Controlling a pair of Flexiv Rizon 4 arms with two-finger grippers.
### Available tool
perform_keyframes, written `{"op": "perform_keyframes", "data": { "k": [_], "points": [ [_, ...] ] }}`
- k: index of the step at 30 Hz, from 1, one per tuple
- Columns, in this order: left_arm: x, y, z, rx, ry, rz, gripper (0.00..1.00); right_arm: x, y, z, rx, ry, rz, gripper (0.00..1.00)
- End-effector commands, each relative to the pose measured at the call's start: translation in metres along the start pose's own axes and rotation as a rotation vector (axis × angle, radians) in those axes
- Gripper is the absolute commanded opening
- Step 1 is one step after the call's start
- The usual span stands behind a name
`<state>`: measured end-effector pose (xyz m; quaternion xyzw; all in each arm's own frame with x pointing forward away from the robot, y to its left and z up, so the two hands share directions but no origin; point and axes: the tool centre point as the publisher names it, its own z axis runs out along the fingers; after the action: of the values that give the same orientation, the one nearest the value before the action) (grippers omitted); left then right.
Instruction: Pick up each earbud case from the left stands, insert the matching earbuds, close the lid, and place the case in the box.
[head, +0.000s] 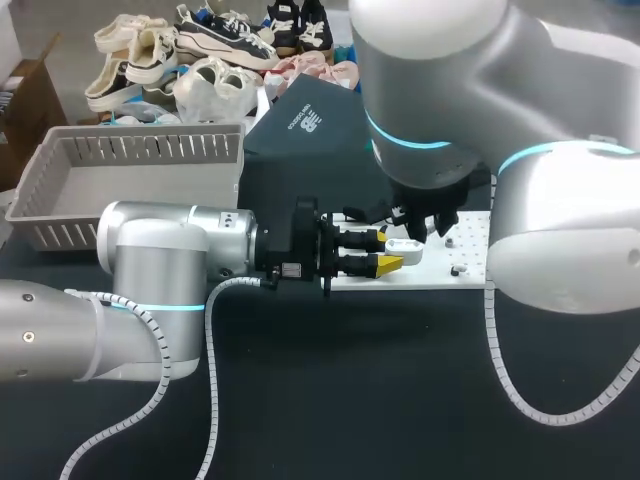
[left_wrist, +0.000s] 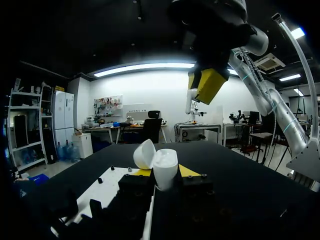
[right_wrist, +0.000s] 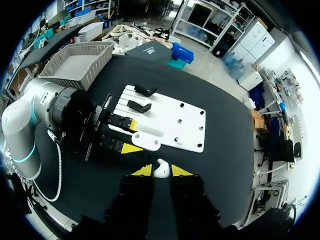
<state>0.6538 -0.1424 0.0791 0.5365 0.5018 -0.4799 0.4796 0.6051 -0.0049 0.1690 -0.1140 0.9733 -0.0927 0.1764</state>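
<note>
The left tool (head: 388, 252) is held out level over the dark counter (head: 350, 390), at the near edge of a white board (right_wrist: 186, 122); its two yellow-tipped fingers are closed from either side upon a white earbud case (left_wrist: 165, 169), which stands upright between them; the lid (left_wrist: 144, 154) of the case is seen swung open and tilted back to one side; the right tool (right_wrist: 161, 173) is hung above the case and pointed downward; a small white earbud (right_wrist: 161, 166) is pinched between its yellow tips, which are set narrowly apart with only the earbud between them; the earbud is seen clear of the case, not yet seated in it; two black stands (right_wrist: 137, 106) are found on the board, near the left tool's fingers on the side toward the box; the grey slatted box (head: 140, 148) is set at the far left of the counter, well apart from both tools
</note>
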Motion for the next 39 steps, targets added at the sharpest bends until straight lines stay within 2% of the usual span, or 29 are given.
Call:
{"op": "perform_keyframes", "data": {
  "k": [1, 3, 7, 9, 12, 13, 14, 29, 33, 34, 39],
  "points": [
    [0.0, -0.001, 0.0, -0.002, -0.002, 0.001, 0.0, -0.007, 0.001, 0.001, 0.004, 0.067, 0.125, 0.0],
    [0.0, -0.001, 0.0, -0.002, -0.002, 0.001, 0.0, -0.007, -0.002, 0.001, 0.004, 0.097, 0.198, 0.0],
    [0.0, -0.001, 0.0, -0.002, -0.002, 0.001, 0.0, -0.004, -0.005, 0.001, 0.06, 0.118, 0.304, 0.0],
    [0.0, -0.001, 0.0, -0.002, -0.002, 0.001, 0.0, 0.0, -0.002, 0.001, 0.117, 0.121, 0.324, 0.0],
    [0.0, -0.001, 0.0, -0.002, -0.002, 0.001, 0.0, 0.002, 0.001, 0.001, 0.147, 0.135, 0.356, 0.0],
    [0.0, -0.001, 0.0, -0.002, -0.002, 0.001, 0.0, 0.003, 0.003, 0.001, 0.106, 0.148, 0.382, 0.0],
    [0.0, -0.001, 0.0, -0.002, -0.002, 0.001, 0.0, 0.004, 0.004, 0.001, 0.1, 0.15, 0.385, 0.0],
    [0.0, -0.001, 0.0, -0.002, -0.002, 0.001, 0.0, 0.004, 0.004, 0.001, 0.1, 0.15, 0.385, 0.0],
    [0.0, -0.001, 0.0, -0.002, -0.002, 0.001, 0.0, -0.006, 0.006, -0.001, 0.113, 0.207, 0.54, 0.0],
    [0.0, -0.001, 0.0, -0.002, -0.002, 0.001, 0.0, -0.008, 0.006, 0.0, 0.147, 0.224, 0.57, 0.0],
    [0.0, -0.001, 0.0, -0.002, -0.002, 0.001, 0.0, -0.013, 0.01, 0.006, 0.179, 0.241, 0.652, 0.0]
  ]
}}
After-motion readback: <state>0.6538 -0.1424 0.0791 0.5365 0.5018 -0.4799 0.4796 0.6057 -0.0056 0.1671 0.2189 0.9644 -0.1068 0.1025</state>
